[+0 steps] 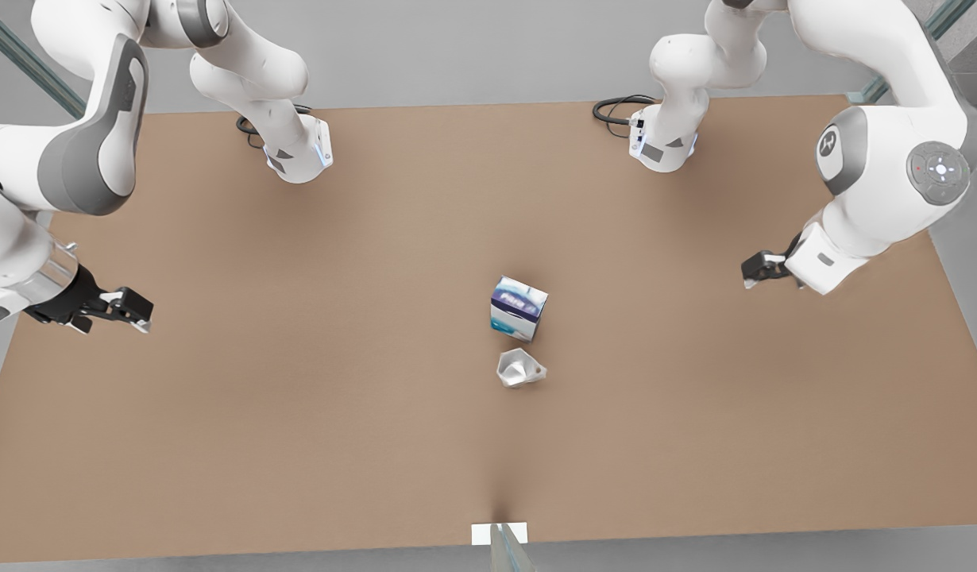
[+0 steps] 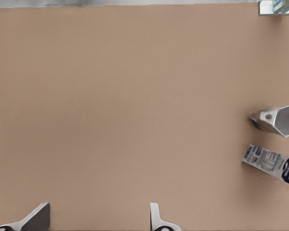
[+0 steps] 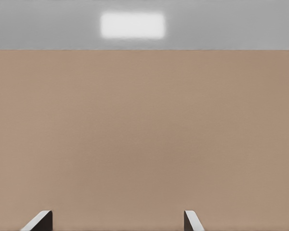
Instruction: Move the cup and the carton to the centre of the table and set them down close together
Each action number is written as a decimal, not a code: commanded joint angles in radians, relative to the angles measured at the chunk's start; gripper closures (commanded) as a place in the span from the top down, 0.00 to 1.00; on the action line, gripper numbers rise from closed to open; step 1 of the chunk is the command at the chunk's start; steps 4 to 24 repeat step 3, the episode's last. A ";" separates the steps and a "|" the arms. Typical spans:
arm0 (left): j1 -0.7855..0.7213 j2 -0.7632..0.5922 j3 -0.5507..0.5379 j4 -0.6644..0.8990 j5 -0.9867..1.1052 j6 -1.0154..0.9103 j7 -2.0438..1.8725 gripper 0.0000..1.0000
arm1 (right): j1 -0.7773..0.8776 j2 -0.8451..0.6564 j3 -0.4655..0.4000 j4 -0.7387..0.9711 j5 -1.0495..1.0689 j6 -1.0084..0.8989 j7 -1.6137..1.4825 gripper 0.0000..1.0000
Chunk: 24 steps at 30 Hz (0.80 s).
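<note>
Cup and carton sit close together at the counter's centre; the left end effector, at the front view's right, and the right end effector, at its left, hang open and should lift away without brushing either.

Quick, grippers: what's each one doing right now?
Left gripper: open, empty, above bare table, off to the side of the cup and carton.
Right gripper: open, empty, over bare table.
</note>
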 commanded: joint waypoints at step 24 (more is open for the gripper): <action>0.015 0.009 0.000 -0.002 0.095 -0.034 0.002 1.00 | -0.001 -0.005 0.000 0.000 0.000 0.000 0.000 1.00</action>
